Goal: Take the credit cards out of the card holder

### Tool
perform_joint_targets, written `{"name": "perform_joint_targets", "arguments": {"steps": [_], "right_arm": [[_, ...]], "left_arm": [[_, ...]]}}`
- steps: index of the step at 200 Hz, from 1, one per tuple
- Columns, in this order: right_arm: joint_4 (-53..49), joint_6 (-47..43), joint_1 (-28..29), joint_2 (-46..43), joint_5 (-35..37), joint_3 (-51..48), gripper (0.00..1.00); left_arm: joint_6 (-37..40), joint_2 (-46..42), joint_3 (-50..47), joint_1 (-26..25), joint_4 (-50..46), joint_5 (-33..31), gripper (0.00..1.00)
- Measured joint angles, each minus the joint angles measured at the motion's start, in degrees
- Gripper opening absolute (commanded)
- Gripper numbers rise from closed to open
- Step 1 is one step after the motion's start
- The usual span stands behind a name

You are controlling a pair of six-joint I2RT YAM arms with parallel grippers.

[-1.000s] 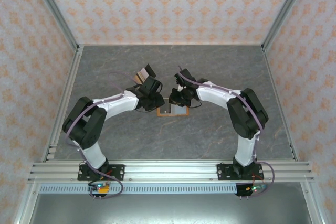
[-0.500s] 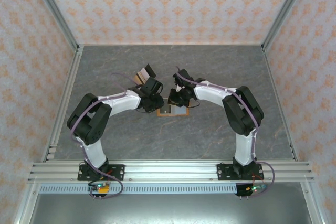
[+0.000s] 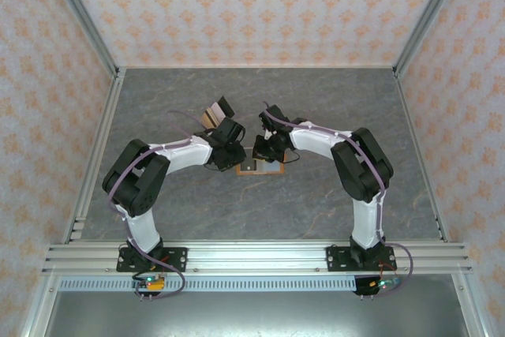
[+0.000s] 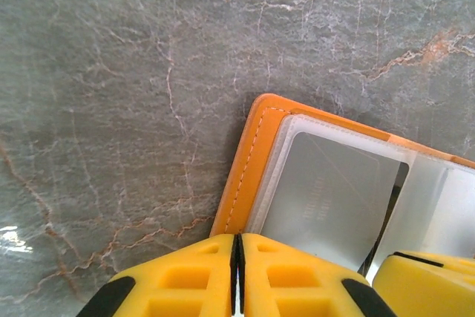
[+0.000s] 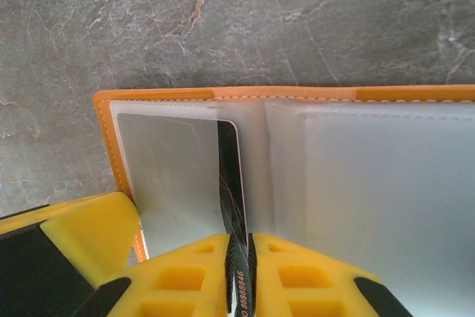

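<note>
Right wrist view, near to far: the right hand [image 5: 237, 246] is slightly open over the edge of a thin black rectangular credit card [image 5: 230, 176], which reaches into a clear pocket of the flat orange card holder [image 5: 171, 95] lying open on the grey marbled surface [image 5: 297, 20]. In the left wrist view the left hand [image 4: 237, 246] has its fingers together at the holder's rim; whether it pinches the rim, I cannot tell. The card looks stiff, light and slippery, so its free edge seems the best place to hold.
</note>
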Motion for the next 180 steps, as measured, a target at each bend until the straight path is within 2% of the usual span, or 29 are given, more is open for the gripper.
{"name": "perform_joint_targets", "arguments": {"steps": [180], "right_arm": [[2.27, -0.07, -0.15, 0.81, -1.27, -0.79, 0.16]], "left_arm": [[0.0, 0.0, -0.7, 0.0, 0.94, -0.04, 0.09]]}}
